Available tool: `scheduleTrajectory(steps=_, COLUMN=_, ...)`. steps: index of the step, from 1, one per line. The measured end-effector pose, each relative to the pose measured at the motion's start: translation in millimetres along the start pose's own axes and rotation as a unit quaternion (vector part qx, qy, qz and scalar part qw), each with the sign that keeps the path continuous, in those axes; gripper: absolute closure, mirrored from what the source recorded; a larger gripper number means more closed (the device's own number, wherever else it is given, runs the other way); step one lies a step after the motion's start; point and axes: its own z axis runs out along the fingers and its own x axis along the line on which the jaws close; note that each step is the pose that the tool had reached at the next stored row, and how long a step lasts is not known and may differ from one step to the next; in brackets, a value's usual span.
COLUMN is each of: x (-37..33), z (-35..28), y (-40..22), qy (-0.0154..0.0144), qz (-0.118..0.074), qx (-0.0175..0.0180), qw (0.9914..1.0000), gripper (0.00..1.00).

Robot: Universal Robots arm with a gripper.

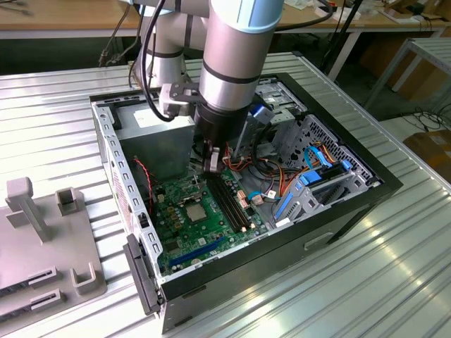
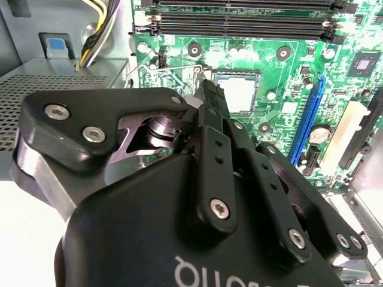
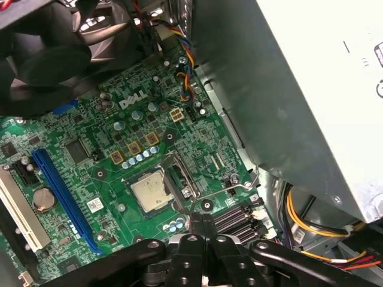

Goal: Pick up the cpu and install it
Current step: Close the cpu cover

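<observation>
The cpu [image 1: 196,211], a small silvery square, lies flat in its socket on the green motherboard [image 1: 184,236] inside the open computer case. It shows in both wrist views, as cpu [image 2: 238,94] and cpu [image 3: 149,192]. The socket's metal frame [image 3: 181,174] stands raised beside it, and a thin wire lever [image 3: 230,189] sticks out sideways. My gripper [image 1: 211,166] hangs a little above the board, just beside the socket on the memory-slot side. Its fingertips [image 2: 207,91] are pressed together with nothing between them; the gripper [image 3: 200,220] is shut and empty.
The grey power supply [image 1: 158,137] stands close beside the arm. Long black memory slots [image 1: 231,203] run beside the socket, with a blue slot [image 3: 63,191] on the board. Coloured cables [image 1: 310,172] and a drive cage fill the exterior view's right. A grey fixture [image 1: 42,232] sits outside the case.
</observation>
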Motion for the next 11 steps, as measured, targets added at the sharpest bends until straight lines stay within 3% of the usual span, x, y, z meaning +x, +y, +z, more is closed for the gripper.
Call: scheduleTrajectory(steps=11, x=5.7, z=0.1, y=-1.0, qy=-0.0003, qz=-0.005, qx=0.0006, qw=0.99999, gripper=0.89)
